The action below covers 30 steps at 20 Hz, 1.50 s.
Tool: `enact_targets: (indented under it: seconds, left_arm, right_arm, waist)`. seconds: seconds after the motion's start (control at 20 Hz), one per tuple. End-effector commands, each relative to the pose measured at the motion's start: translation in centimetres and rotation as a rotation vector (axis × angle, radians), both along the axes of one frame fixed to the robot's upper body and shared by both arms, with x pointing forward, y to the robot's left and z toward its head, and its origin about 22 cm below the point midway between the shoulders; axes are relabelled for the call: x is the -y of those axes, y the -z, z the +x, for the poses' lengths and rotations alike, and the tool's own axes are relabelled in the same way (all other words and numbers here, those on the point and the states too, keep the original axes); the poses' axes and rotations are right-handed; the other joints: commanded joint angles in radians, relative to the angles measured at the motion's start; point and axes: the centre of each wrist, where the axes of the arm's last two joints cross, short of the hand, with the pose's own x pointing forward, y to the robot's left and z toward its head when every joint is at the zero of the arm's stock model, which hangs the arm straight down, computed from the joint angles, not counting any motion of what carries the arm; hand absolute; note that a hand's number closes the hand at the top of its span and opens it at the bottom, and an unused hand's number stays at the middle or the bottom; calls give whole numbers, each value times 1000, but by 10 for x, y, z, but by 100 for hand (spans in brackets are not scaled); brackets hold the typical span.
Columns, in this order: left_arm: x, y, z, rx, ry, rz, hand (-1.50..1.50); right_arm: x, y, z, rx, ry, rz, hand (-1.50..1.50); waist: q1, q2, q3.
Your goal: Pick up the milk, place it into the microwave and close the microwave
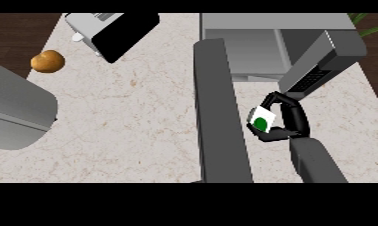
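I see the milk [263, 119], a white carton with a green spot, pinched in my right hand [290, 120], fingers curled round it, just in front of the microwave [251, 45], beside its open door [219, 115], above the tabletop [125, 115].

The right hand [289, 117] sits right of the frame's centre, its black fingers and thumb curled round the milk [263, 119], pinching it from above and below. Its grey forearm [316, 162] rises from the lower edge, leaning slightly left toward the wrist. The left hand is out of sight.
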Motion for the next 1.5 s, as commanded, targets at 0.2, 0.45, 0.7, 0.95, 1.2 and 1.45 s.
enact_targets:
  seconds: [0.2,0.45,0.7,0.95,1.2,1.45]
  left_arm:
    - [-7,-13,4,16,9,-9,-150]
    - [-3,-4,5,8,2,-4,-150]
    - [-10,-16,-1,12,1,9,-150]
    - [-2,5,1,15,11,-8,-150]
    - [-11,-1,7,22,34,1,-150]
    - [-9,15,22,21,58,-11,-150]
  right_arm:
    - [-46,-42,27,39,35,-6,150]
    - [-27,-78,58,66,78,-77,150]
    - [-93,-116,96,62,104,-228,150]
    - [-90,-120,116,36,163,-320,150]
    - [-71,-129,131,50,256,-381,150]
    - [-70,-129,134,48,308,-384,150]
  waist:
    - [3,3,0]
    - [5,4,1]
    - [24,7,1]
    - [36,13,1]
    - [68,28,3]
    - [71,37,3]
